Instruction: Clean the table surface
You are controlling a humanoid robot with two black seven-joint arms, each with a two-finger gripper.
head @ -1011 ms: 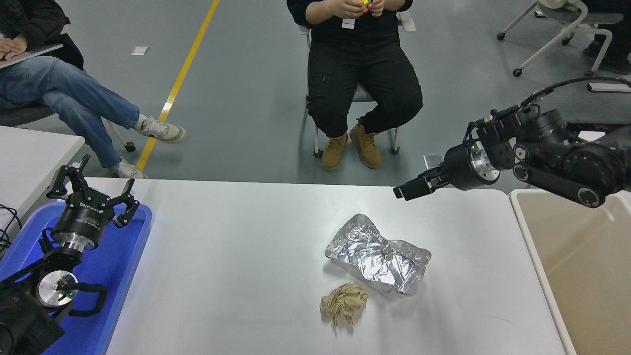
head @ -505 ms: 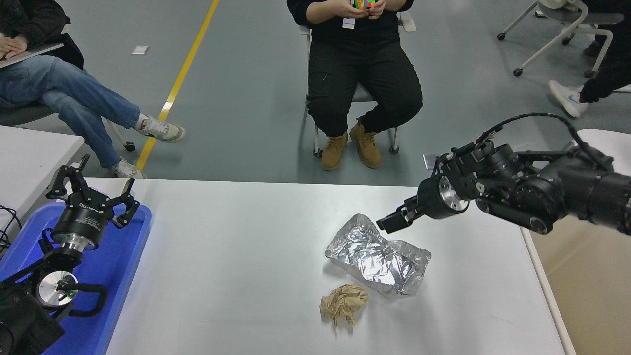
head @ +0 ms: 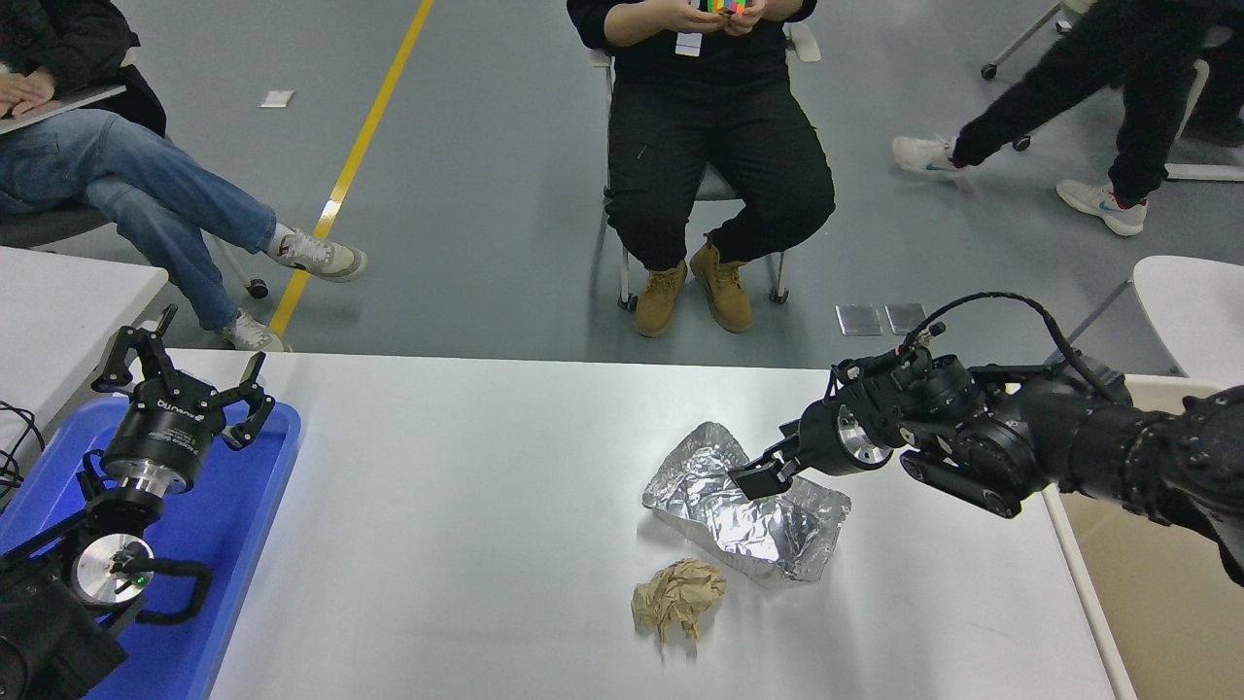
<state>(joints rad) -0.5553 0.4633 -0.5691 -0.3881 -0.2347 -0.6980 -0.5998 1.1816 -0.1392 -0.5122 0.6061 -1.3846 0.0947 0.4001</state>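
Crumpled silver foil tray point(head: 746, 510) lies right of centre on the wide white worktop point(head: 466, 506). Our right gripper point(head: 756, 478) hovers over it; we cannot tell the jaws' gap. We should pinch a raised rim firmly, sparing the brown paper wad point(head: 677, 599).

On the table surface point(head: 466, 506) a foil tray point(head: 743, 506) lies right of centre, a paper wad point(head: 677, 600) just before it. The right gripper point(head: 756, 478) sits over the foil; a tray point(head: 228, 544) lies left, a bin point(head: 1157, 583) right
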